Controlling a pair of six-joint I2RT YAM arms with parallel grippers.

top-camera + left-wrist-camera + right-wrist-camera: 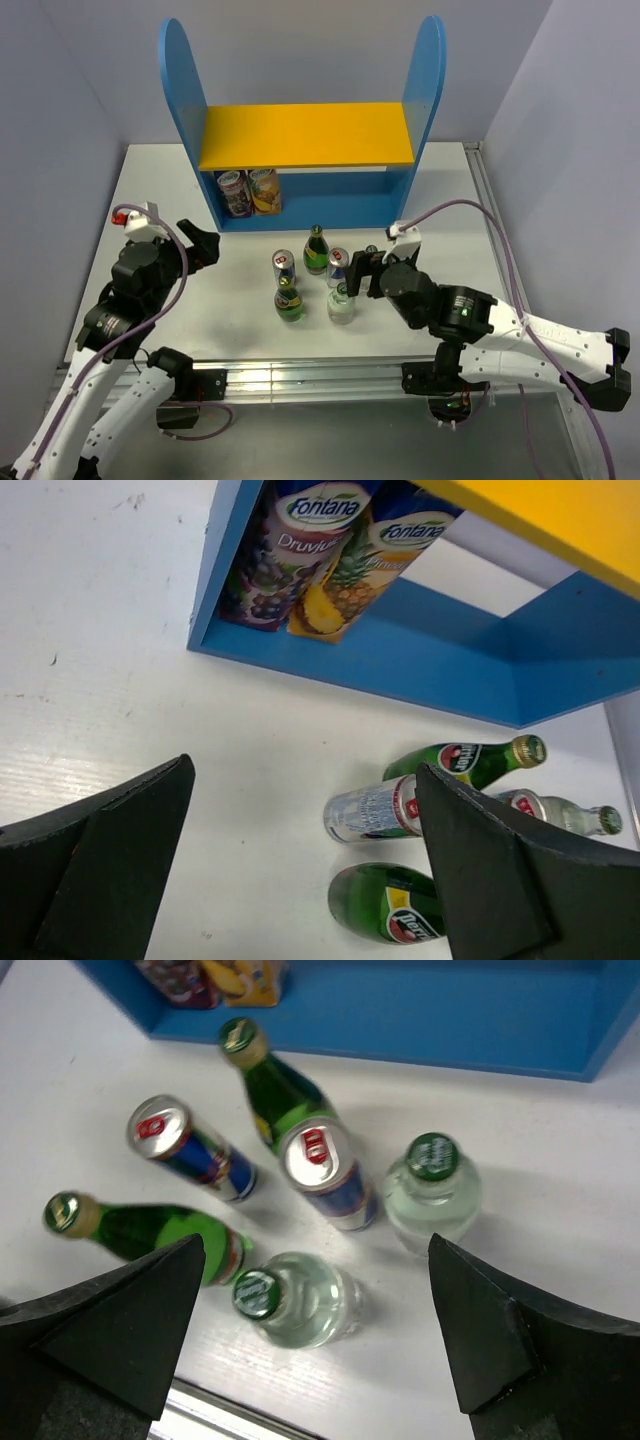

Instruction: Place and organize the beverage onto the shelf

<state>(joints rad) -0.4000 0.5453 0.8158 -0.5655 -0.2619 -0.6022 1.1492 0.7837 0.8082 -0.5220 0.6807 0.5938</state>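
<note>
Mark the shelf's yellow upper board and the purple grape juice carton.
Yellow upper board [305,135]: top external view, middle of its surface.
Purple grape juice carton [285,565]: left wrist view, its printed front.

In the left wrist view 2 juice cartons [320,560] are cut off at 12 o'clock; a green bottle [375,905] at 6 o'clock is cropped and half covered by a finger [500,880]. From above, the shelf [185,90] floor is mostly hidden by its yellow board [305,135]

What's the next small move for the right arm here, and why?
Probably lower the right claw around the nearer clear bottle. The claw is open and empty, that bottle stands almost centred between its fingers, and the shelf has room beside the two juice cartons.
</note>
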